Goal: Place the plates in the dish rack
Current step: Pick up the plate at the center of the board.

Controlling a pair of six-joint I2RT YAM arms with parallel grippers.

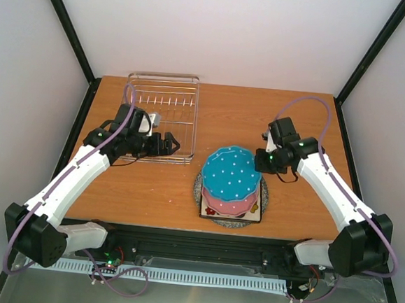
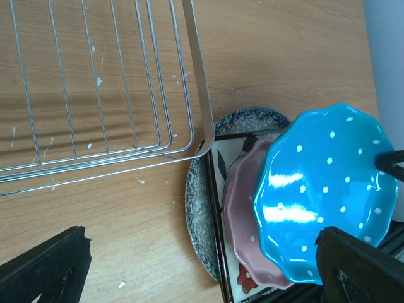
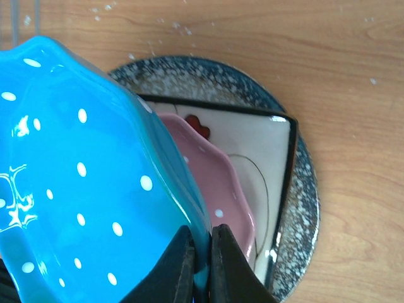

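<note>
My right gripper (image 3: 202,252) is shut on the rim of the blue white-dotted scalloped plate (image 3: 76,177), which is tilted up off the stack (image 1: 232,173). Under it lie a pink scalloped plate (image 3: 214,183), a square cream plate with a dark rim (image 3: 259,151) and a round grey speckled plate (image 3: 303,208) at the bottom. The wire dish rack (image 1: 194,123) stands at the back left with no plates in it. My left gripper (image 1: 171,145) is open and holds nothing. It hovers at the rack's front right corner (image 2: 202,107), to the left of the stack.
The stack sits in the middle of the wooden table, near the front edge. Bare wood lies between the rack and the plates. Black frame posts rise at the table's back corners, and white walls close in the sides.
</note>
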